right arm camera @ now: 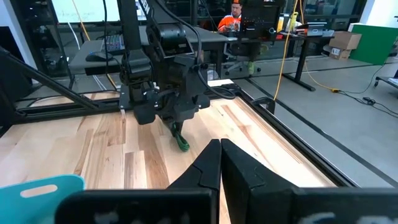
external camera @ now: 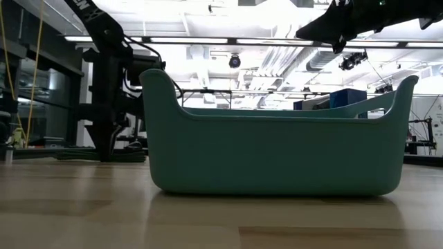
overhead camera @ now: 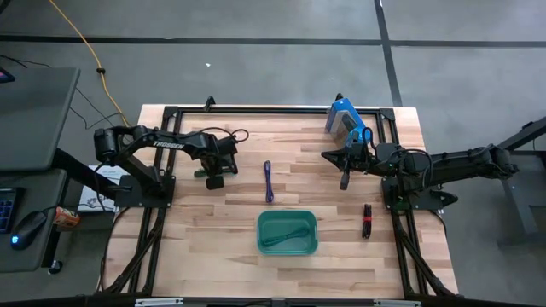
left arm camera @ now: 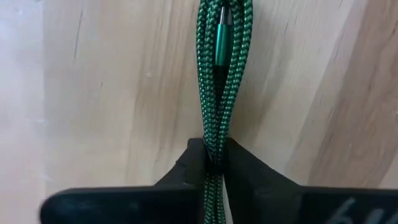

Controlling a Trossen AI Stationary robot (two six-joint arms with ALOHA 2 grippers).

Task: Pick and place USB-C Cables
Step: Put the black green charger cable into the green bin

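Observation:
A green braided USB-C cable (left arm camera: pixel 224 74) lies on the wooden table at the left. My left gripper (left arm camera: pixel 214 163) points down and is shut on it; the right wrist view shows the cable's end (right arm camera: pixel 181 142) sticking out below that gripper. A purple-blue cable (overhead camera: pixel 268 181) lies flat at mid-table. A red-and-black cable (overhead camera: pixel 367 220) lies near the right side. A teal cable (overhead camera: pixel 281 236) rests inside the teal tub (overhead camera: pixel 309 247). My right gripper (right arm camera: pixel 221 148) hovers shut above the table's right half and holds nothing. My left gripper pinches the green cable's bundled strands (left arm camera: pixel 213 144) between its two fingers, several strands together. The fingers come from above, one on each side of the bundle. The part beyond the fingers, with its green plug (left arm camera: pixel 222 43), lies flat on the wood.
A blue box (overhead camera: pixel 343 117) stands at the far right of the table, behind my right arm. The teal tub (external camera: pixel 277 152) stands near the table's front middle. Bare wood lies between the tub and the left gripper. People and desks show in the room beyond.

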